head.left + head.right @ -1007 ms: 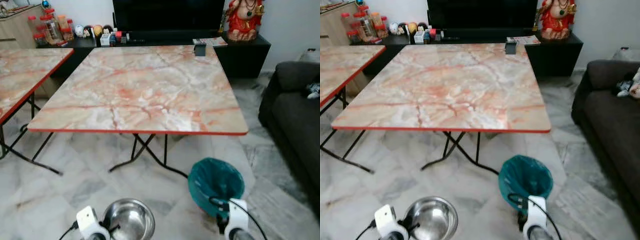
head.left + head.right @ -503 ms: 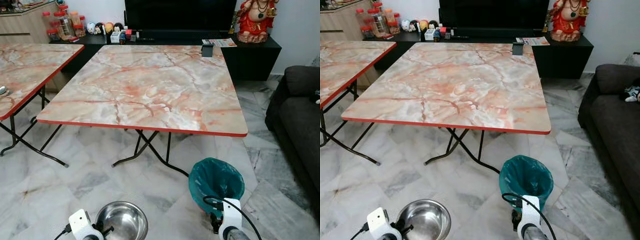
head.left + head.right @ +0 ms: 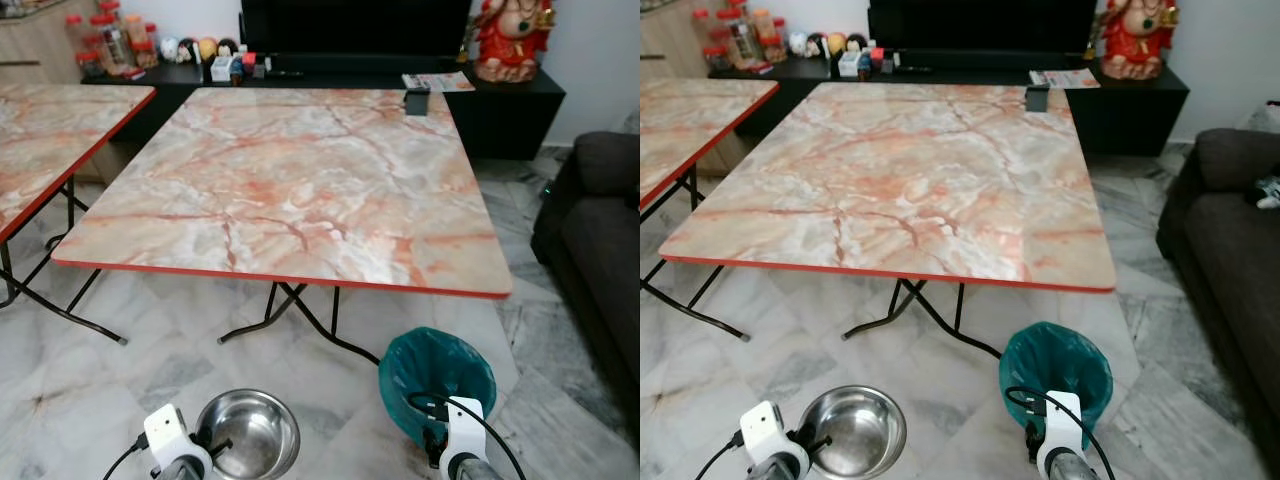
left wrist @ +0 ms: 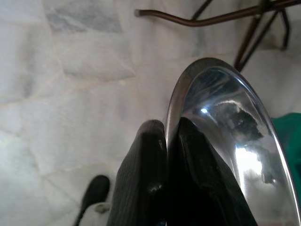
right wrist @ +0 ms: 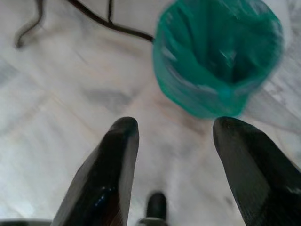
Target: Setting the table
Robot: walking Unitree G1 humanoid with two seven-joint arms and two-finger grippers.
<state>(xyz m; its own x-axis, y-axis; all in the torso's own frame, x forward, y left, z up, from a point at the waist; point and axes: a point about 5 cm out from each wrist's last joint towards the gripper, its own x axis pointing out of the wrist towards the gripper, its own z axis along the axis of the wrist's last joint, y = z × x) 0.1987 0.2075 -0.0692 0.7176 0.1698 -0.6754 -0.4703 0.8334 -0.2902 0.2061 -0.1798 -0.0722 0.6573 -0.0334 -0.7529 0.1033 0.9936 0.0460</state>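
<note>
A shiny steel bowl (image 3: 247, 434) hangs low in front of me, over the floor. My left gripper (image 4: 165, 136) is shut on its rim (image 4: 175, 96), one finger inside and one outside. The marble-patterned table (image 3: 290, 180) with a red edge stands ahead, its top bare except for a small dark object (image 3: 416, 100) at the far edge. My right gripper (image 5: 174, 129) is open and holds nothing, above the floor beside a green-lined bin (image 5: 218, 54).
The green bin (image 3: 436, 372) stands on the floor by the table's near right corner. A second marble table (image 3: 45, 135) is on the left, a dark sofa (image 3: 595, 250) on the right. A black TV cabinet (image 3: 330, 75) with jars and a red figurine (image 3: 508, 40) lines the back wall.
The camera has shifted; the table's near edge sits closer and lower in the picture. The bowl stays in my left gripper.
</note>
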